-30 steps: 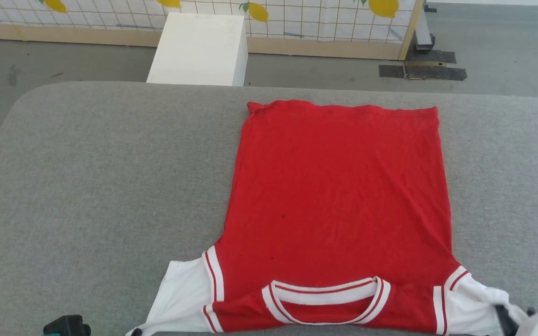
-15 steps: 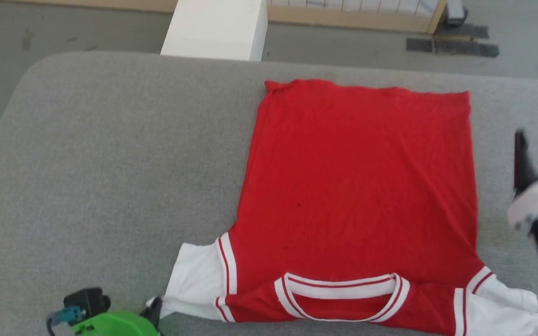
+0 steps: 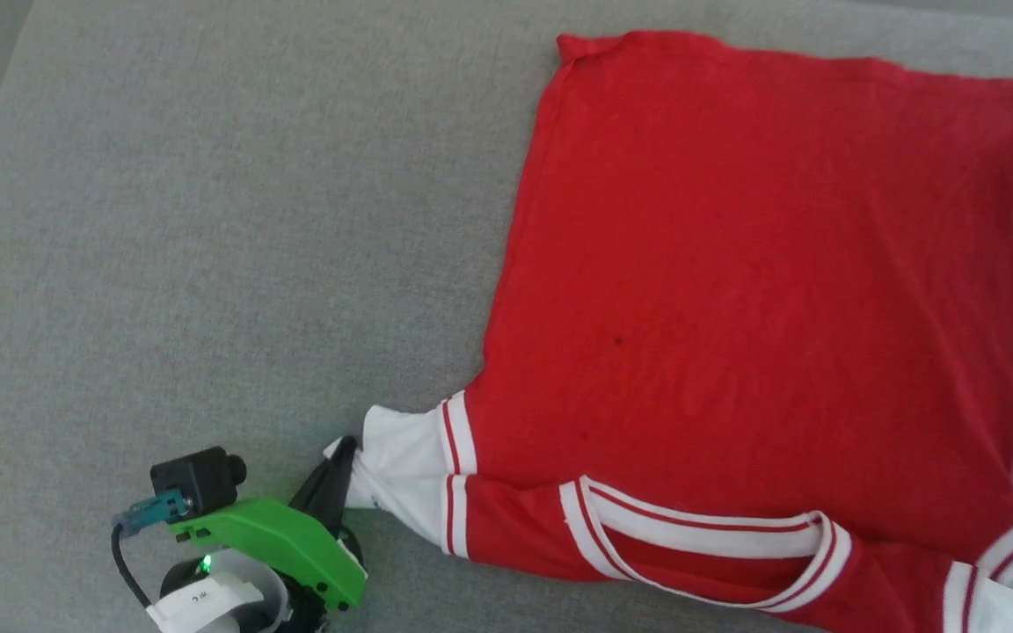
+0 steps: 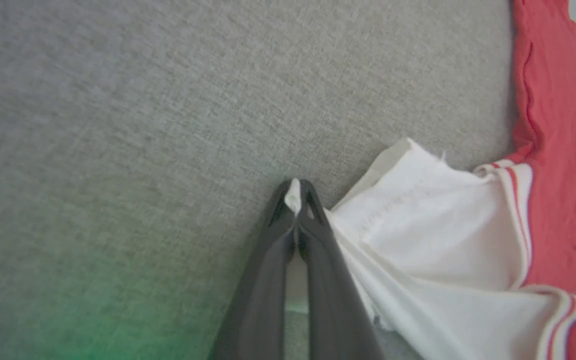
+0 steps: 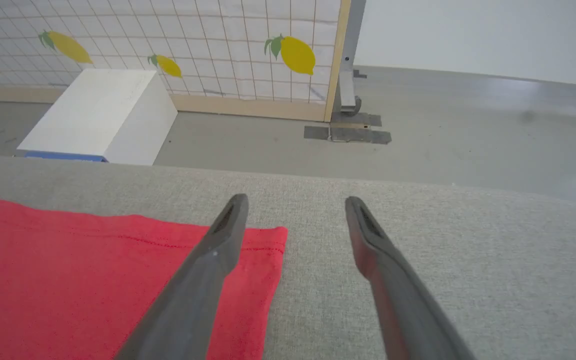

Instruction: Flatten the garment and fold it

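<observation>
Right wrist view: right gripper (image 5: pixel 293 205) wide open by the hem of the red white-sleeved jersey (image 5: pixel 93 270), left gripper (image 4: pixel 295 192) still pinching its sleeve, so smoothing's not done, I'd guess.

This looks like a test lab dressed up as a home. Beyond the grey fabric-covered table (image 5: pixel 418 240) stands a freestanding screen (image 5: pixel 218 45) printed with tiles and lemons, its metal foot (image 5: pixel 347 97) taped to the bare grey floor (image 5: pixel 468 130). A plain white block (image 5: pixel 93 115) sits between table and screen.
</observation>
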You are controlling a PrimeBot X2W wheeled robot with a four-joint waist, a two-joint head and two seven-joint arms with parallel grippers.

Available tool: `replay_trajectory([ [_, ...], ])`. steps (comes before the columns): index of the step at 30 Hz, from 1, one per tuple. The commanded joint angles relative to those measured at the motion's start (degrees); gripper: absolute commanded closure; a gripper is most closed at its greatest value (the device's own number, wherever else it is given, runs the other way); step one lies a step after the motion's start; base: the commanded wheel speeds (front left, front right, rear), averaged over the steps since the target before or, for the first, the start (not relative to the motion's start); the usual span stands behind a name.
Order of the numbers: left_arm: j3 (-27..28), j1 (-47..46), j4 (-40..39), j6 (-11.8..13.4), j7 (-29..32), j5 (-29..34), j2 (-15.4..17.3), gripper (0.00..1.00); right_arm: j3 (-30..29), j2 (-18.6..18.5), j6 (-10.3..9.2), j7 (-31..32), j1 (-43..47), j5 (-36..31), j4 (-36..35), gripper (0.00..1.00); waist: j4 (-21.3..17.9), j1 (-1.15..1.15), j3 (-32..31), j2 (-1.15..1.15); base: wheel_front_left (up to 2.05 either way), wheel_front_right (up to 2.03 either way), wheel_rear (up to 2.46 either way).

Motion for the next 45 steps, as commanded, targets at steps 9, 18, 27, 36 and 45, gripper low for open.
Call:
replay_trajectory([
  [9,-3.1,-3.2,7.8,-0.4,-1.0,-0.8,-2.3,1.0,-1.5,-0.6,-0.09,20.7,-6.2,-4.7,2.3,0.0,4.7,0.0,7.1,-0.01,0.0,0.0,0.0],
  [18,-3.5,-3.7,10.1,-0.8,-2.1,-1.2,-2.1,1.0,-9.4,4.1,-0.09,19.0,-3.7,-6.4,-6.1,1.0,3.9,0.0,5.0,-0.01,0.0,0.0,0.0],
  [27,-2.4,-0.2,10.2,0.2,-1.8,-1.4,0.0,1.0,-12.3,9.5,-0.09,-5.3,12.1,-0.4,-15.0,1.0,-0.1,0.0,-5.0,-0.01,0.0,0.0,0.0],
  [36,-1.1,5.4,6.4,2.3,0.4,-1.8,2.8,1.0,-19.2,14.7,-0.09,-3.0,32.1,1.5,-23.4,1.0,-5.6,0.0,-13.0,-0.01,0.0,0.0,0.0],
  [45,-0.5,8.4,3.0,3.8,2.0,-2.1,4.2,1.0,-25.3,15.9,-0.09,13.3,45.2,4.9,-24.8,1.0,-9.5,0.0,-15.8,-0.01,0.0,0.0,0.0],
])
